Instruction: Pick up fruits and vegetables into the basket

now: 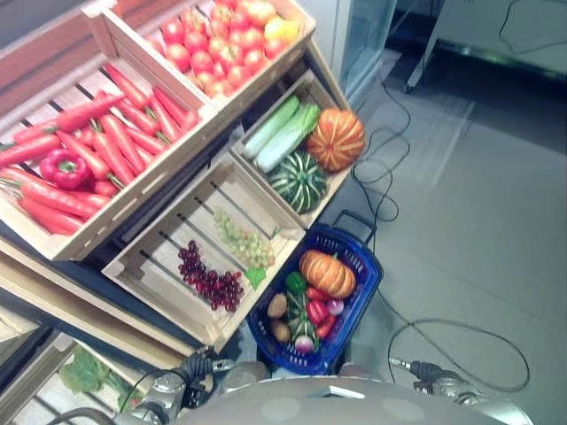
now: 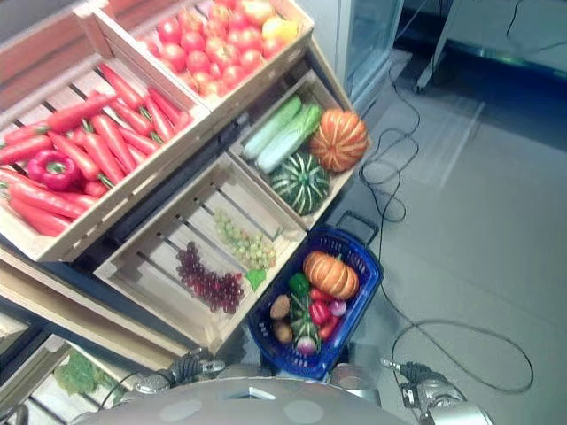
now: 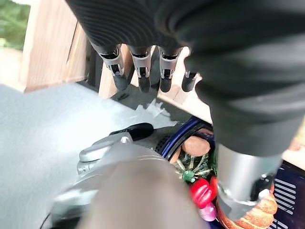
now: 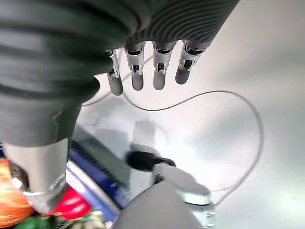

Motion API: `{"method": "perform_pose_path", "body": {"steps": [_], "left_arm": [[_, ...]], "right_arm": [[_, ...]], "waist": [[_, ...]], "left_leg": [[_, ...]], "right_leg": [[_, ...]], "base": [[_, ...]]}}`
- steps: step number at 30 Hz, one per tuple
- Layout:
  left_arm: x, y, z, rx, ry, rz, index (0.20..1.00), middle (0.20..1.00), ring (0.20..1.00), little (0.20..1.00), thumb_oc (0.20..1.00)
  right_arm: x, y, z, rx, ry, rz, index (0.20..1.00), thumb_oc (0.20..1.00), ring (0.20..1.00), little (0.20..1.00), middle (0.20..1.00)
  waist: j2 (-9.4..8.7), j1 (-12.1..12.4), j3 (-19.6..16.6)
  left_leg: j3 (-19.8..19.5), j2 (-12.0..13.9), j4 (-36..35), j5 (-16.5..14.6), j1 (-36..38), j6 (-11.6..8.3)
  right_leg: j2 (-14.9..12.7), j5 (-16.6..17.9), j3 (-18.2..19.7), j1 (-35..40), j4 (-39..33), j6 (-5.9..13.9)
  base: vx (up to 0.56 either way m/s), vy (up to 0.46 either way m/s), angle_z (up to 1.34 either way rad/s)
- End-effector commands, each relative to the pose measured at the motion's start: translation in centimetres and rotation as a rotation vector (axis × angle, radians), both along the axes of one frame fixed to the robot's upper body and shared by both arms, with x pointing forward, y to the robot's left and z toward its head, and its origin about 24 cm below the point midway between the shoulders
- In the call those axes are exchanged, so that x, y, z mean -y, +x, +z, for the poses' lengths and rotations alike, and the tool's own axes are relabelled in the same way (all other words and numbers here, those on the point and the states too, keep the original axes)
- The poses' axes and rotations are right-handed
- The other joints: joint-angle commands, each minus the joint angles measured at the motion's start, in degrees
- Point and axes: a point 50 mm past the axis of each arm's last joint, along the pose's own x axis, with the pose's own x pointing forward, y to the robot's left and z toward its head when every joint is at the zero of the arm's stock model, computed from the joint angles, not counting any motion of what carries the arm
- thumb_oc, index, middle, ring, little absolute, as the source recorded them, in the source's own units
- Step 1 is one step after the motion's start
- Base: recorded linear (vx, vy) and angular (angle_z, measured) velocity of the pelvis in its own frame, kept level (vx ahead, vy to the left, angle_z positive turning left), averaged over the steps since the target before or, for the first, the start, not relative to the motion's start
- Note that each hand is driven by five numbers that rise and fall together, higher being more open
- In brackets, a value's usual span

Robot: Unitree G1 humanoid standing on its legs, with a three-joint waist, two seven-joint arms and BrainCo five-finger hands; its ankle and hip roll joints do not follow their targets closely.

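A blue basket (image 1: 372, 282) stands on the floor below the crates. It holds an orange pumpkin (image 1: 327, 274), a red pepper (image 1: 316, 310), a potato (image 1: 277, 305) and other small vegetables. In the left wrist view my left hand (image 3: 140, 71) hangs with straight fingers and holds nothing, just above the basket's rim (image 3: 178, 136). My right hand (image 4: 159, 71) also hangs open and holds nothing over the grey floor, with the basket's edge (image 4: 90, 164) beside it.
Sloping wooden crates hold carrots (image 1: 97, 146) with a red bell pepper (image 1: 62, 166), red fruits (image 1: 221, 44), a green pumpkin (image 1: 299, 181), an orange pumpkin (image 1: 336, 139), long green vegetables (image 1: 283, 131), dark grapes (image 1: 211, 279) and green grapes (image 1: 244, 241). Open grey floor lies to the right.
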Motion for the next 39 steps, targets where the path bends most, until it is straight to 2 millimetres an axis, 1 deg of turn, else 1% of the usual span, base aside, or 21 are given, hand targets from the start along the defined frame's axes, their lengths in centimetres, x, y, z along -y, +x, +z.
{"method": "perform_pose_path", "body": {"steps": [1, 2, 4, 6, 7, 10, 11, 13, 14, 15, 17, 20, 22, 24, 25, 27, 30, 34, 36, 37, 39], "left_arm": [[-0.2, 4.3, 1.9, 0.167, -0.030, -0.003, 1.000, 1.000, 1.000, 1.000, 1.000], [0.1, 5.4, 2.4, 0.212, -0.050, -0.005, 1.000, 1.000, 1.000, 1.000, 1.000], [0.5, 6.9, 3.2, 0.274, -0.080, -0.007, 1.000, 1.000, 1.000, 1.000, 1.000], [1.4, 9.5, 5.0, 0.384, -0.159, -0.036, 1.000, 1.000, 1.000, 1.000, 1.000], [1.5, 9.7, 5.2, 0.392, -0.167, -0.040, 1.000, 1.000, 1.000, 1.000, 1.000], [2.3, 12.4, 7.7, 0.511, -0.284, -0.063, 1.000, 1.000, 1.000, 1.000, 1.000], [2.6, 13.6, 9.0, 0.571, -0.321, -0.073, 1.000, 1.000, 1.000, 1.000, 1.000], [2.9, 14.6, 10.2, 0.629, -0.341, -0.092, 1.000, 1.000, 1.000, 1.000, 1.000], [3.1, 15.9, 12.0, 0.709, -0.357, -0.108, 1.000, 1.000, 1.000, 1.000, 1.000], [3.1, 16.3, 12.7, 0.739, -0.365, -0.113, 1.000, 1.000, 1.000, 1.000, 1.000], [3.5, 17.8, 15.0, 0.833, -0.384, -0.128, 1.000, 1.000, 1.000, 1.000, 1.000], [3.8, 20.4, 20.9, 1.052, -0.371, -0.193, 1.000, 1.000, 1.000, 1.000, 1.000], [3.6, 21.0, 22.7, 1.121, -0.355, -0.214, 1.000, 1.000, 1.000, 1.000, 1.000], [3.5, 21.9, 26.0, 1.234, -0.311, -0.227, 1.000, 1.000, 1.000, 1.000, 1.000], [3.5, 22.2, 27.1, 1.282, -0.288, -0.224, 1.000, 1.000, 1.000, 1.000, 1.000], [3.4, 22.8, 30.4, 1.420, -0.167, -0.218, 1.000, 1.000, 1.000, 1.000, 1.000], [3.4, 23.2, 33.5, 1.575, 0.077, -0.207, 1.000, 1.000, 1.000, 1.000, 1.000], [2.7, 23.8, 36.4, 1.694, 0.434, -0.178, 1.000, 1.000, 1.000, 1.000, 1.000], [2.2, 24.3, 37.4, 1.726, 0.666, -0.196, 1.000, 1.000, 1.000, 1.000, 1.000], [1.7, 24.7, 38.1, 1.727, 0.855, -0.225, 1.000, 1.000, 1.000, 1.000, 1.000], [1.2, 25.1, 38.8, 1.730, 1.038, -0.253, 1.000, 1.000, 1.000, 1.000, 1.000]], "right_arm": [[0.1, 3.3, 1.0, 0.085, -0.023, -0.004, 1.000, 1.000, 1.000, 1.000, 1.000], [0.0, 4.1, 1.3, 0.109, -0.025, -0.002, 1.000, 1.000, 1.000, 1.000, 1.000], [0.0, 5.1, 1.7, 0.136, -0.029, 0.005, 1.000, 1.000, 1.000, 1.000, 1.000], [0.3, 6.5, 2.4, 0.178, -0.032, 0.008, 1.000, 1.000, 1.000, 1.000, 1.000], [0.3, 6.6, 2.4, 0.182, -0.032, 0.007, 1.000, 1.000, 1.000, 1.000, 1.000], [0.5, 8.0, 3.2, 0.223, -0.032, 0.005, 1.000, 1.000, 1.000, 1.000, 1.000], [0.6, 8.6, 3.5, 0.240, -0.035, 0.006, 1.000, 1.000, 1.000, 1.000, 1.000], [0.6, 9.1, 3.8, 0.254, -0.040, 0.007, 1.000, 1.000, 1.000, 1.000, 1.000], [0.8, 9.8, 4.3, 0.267, -0.048, 0.008, 1.000, 1.000, 1.000, 1.000, 1.000], [0.9, 10.0, 4.4, 0.273, -0.050, 0.006, 1.000, 1.000, 1.000, 1.000, 1.000], [1.2, 10.7, 5.0, 0.289, -0.059, 0.005, 1.000, 1.000, 1.000, 1.000, 1.000], [1.7, 11.8, 5.9, 0.329, -0.063, -0.009, 1.000, 1.000, 1.000, 1.000, 1.000], [1.7, 12.0, 6.1, 0.338, -0.063, -0.008, 1.000, 1.000, 1.000, 1.000, 1.000], [1.7, 12.2, 6.2, 0.357, -0.060, -0.018, 1.000, 1.000, 1.000, 1.000, 1.000], [1.7, 12.3, 6.2, 0.363, -0.058, -0.026, 1.000, 1.000, 1.000, 1.000, 1.000], [1.6, 12.7, 6.5, 0.383, -0.053, -0.034, 1.000, 1.000, 1.000, 1.000, 1.000], [1.4, 13.8, 7.2, 0.415, -0.051, -0.027, 1.000, 1.000, 1.000, 1.000, 1.000], [1.1, 14.3, 7.4, 0.433, -0.042, -0.021, 1.000, 1.000, 1.000, 1.000, 1.000], [0.9, 14.2, 7.2, 0.432, -0.034, -0.017, 1.000, 1.000, 1.000, 1.000, 1.000], [0.8, 14.2, 7.2, 0.433, -0.031, -0.015, 1.000, 1.000, 1.000, 1.000, 1.000], [0.8, 14.5, 7.4, 0.435, -0.031, -0.008, 1.000, 1.000, 1.000, 1.000, 1.000]], "waist": [[-2.18, 0.66, 4.98], [-2.14, 0.64, 6.12], [-2.12, 0.60, 7.46], [-1.97, 0.73, 9.19], [-1.95, 0.74, 9.30], [-1.83, 0.78, 10.73], [-1.71, 0.86, 11.41], [-1.58, 0.95, 12.05], [-1.37, 1.11, 12.86], [-1.31, 1.18, 13.16], [-1.19, 1.35, 14.46], [-0.92, 1.34, 17.10], [-0.93, 1.28, 17.63], [-1.07, 1.23, 18.27], [-1.12, 1.11, 18.27], [-1.43, 0.85, 18.27], [-1.93, 0.28, 18.27], [-2.90, -0.06, 18.27], [-3.76, -0.36, 18.27], [-4.14, -0.67, 18.27], [-4.41, -1.03, 18.27]], "left_leg": [[0.13, -0.99, 0.06, -3.76, -1.29, -0.09], [-0.04, -1.06, 0.06, -3.43, -2.44, -0.05], [-0.30, -1.12, 0.06, -2.96, -3.88, -0.01], [-0.54, -1.17, 0.06, -2.27, -5.91, -0.16], [-0.56, -1.19, 0.06, -2.24, -6.05, -0.16], [-0.34, -1.24, 0.06, -2.24, -7.14, -0.19], [-0.08, -1.18, 0.06, -2.18, -7.58, -0.24], [0.21, -1.12, 0.06, -2.13, -7.99, -0.26], [0.41, -1.19, 0.06, -1.88, -8.50, -0.27], [0.49, -1.22, 0.06, -1.72, -8.75, -0.27], [0.73, -1.34, 1.30, -1.47, -9.88, -0.40], [0.57, -1.93, 7.22, -2.53, -14.86, -0.23], [0.63, -2.12, 8.97, -2.99, -16.16, -0.13], [0.44, -2.56, 12.47, -3.61, -19.38, 0.13], [0.37, -2.67, 13.75, -3.98, -20.66, 0.32], [0.88, -2.65, 16.18, -4.53, -23.82, 0.58], [1.07, -2.78, 17.94, -4.65, -26.89, 0.73], [1.22, -2.86, 21.09, -5.44, -29.68, 0.92], [1.35, -2.67, 23.33, -6.17, -31.23, 0.96], [1.47, -2.35, 24.68, -6.85, -31.92, 0.91], [1.49, -2.07, 25.84, -7.05, -32.87, 0.80]], "right_leg": [[-4.57, 3.24, 3.57, -3.98, -0.88, 6.58], [-4.50, 3.52, 3.38, -5.05, -0.88, 6.51], [-4.23, 3.65, 3.20, -6.23, -0.74, 6.29], [-4.21, 3.65, 2.55, -7.80, -0.20, 6.18], [-4.21, 3.64, 2.54, -7.91, -0.16, 6.17], [-4.22, 3.78, 2.24, -9.13, 0.22, 6.18], [-4.27, 3.76, 1.92, -9.75, 0.65, 6.18], [-4.32, 3.67, 1.70, -10.61, 1.41, 6.16], [-4.32, 3.59, 1.50, -11.68, 2.41, 6.03], [-4.32, 3.51, 1.48, -12.12, 2.86, 5.96], [-4.31, 2.93, 1.22, -13.52, 4.89, 5.64], [-4.47, 1.52, 0.55, -17.27, 9.84, 5.00], [-4.59, 1.05, 0.48, -18.48, 11.32, 4.92], [-4.64, 0.20, 0.15, -21.21, 14.41, 4.77], [-4.67, -0.10, 0.19, -22.48, 15.52, 4.68], [-4.65, -0.64, 0.13, -25.84, 18.08, 4.63], [-4.23, -0.77, 0.76, -29.27, 19.87, 4.39], [-3.60, -1.78, 1.11, -32.19, 23.15, 3.89], [-3.43, -2.32, 1.05, -33.53, 24.95, 3.64], [-3.28, -2.91, 1.13, -34.27, 26.26, 3.56], [-3.18, -3.09, 1.13, -35.21, 27.32, 3.45]], "base": [[-0.16, -0.038, 0.09], [-0.14, -0.035, 0.08], [-0.14, -0.035, 0.03], [-0.13, -0.035, 0.00], [-0.09, -0.030, 0.00], [-0.07, -0.025, 0.01], [-0.06, -0.010, -0.01], [-0.06, 0.004, -0.02], [-0.07, 0.010, -0.04], [-0.07, 0.013, -0.07], [-0.07, 0.006, -0.09], [-0.09, -0.031, -0.04], [-0.05, -0.042, 0.02], [-0.05, -0.064, 0.04], [-0.03, -0.071, 0.12], [-0.03, -0.063, 0.19], [-0.04, -0.012, 0.12], [-0.01, -0.012, 0.02], [0.00, -0.063, 0.06], [0.01, -0.052, 0.11], [0.00, -0.013, 0.06]]}}
